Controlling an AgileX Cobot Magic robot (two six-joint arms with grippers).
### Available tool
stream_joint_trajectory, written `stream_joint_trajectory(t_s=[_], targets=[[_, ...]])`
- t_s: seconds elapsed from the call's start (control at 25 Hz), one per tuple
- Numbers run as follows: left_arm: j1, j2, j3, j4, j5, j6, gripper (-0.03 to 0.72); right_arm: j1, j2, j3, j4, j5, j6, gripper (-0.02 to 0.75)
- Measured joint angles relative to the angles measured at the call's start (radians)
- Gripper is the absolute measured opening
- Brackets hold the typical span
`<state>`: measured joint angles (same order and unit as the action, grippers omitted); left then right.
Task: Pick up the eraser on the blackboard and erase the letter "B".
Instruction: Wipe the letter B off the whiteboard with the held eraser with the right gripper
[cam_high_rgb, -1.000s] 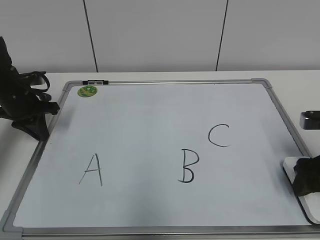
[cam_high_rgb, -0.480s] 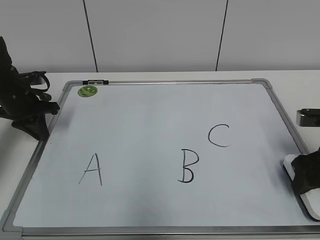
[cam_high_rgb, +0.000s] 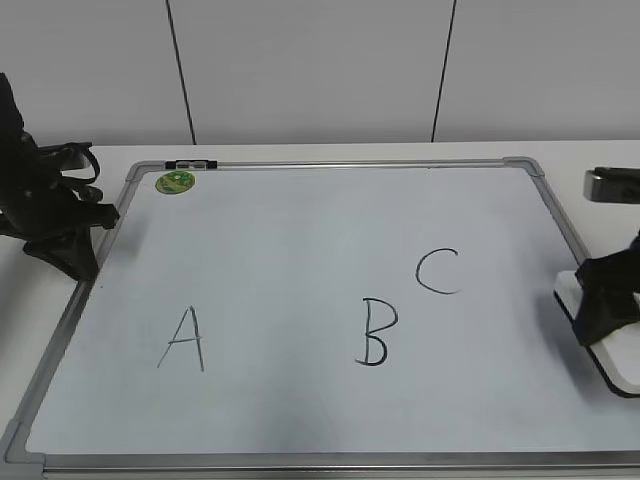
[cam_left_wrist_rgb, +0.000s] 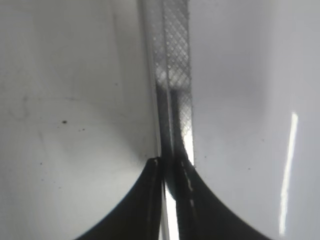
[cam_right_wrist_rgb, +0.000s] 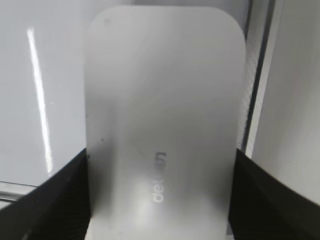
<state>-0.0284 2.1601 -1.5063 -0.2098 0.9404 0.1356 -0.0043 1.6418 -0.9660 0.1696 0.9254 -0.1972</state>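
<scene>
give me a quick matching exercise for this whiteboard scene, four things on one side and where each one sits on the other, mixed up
Things:
1. green magnet
2. letter "A"
3. letter "B"
4. eraser

Places on the blackboard, exterior view:
a. right edge, between the right gripper fingers
b. lower left
c. top left corner
d. lower middle, left of and below the "C"

Pairs: 1-c, 2-b, 3-d, 4-a

Eraser (cam_right_wrist_rgb: 162, 135) between my right fingers (cam_right_wrist_rgb: 47, 200): smooth matt white plastic. Blackboard (cam_high_rgb: 300, 250): glossy white face, brushed grey metal frame (cam_high_rgb: 330, 461), grey plastic corners.
</scene>
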Motion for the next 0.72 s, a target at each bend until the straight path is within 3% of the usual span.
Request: stream_joint_trajectory(t_s=[0.44,0.72], targets=[[0.000,0.000,0.000,0.000,0.000,0.000,0.032,0.357,0.059,-0.198,0.010,-0.010,-0.008,0.531],[0.000,0.000,0.000,-0.002,0.000,0.000,0.032,0.431,0.242,-0.312,-0.001,-0.020,-0.008,0.531]])
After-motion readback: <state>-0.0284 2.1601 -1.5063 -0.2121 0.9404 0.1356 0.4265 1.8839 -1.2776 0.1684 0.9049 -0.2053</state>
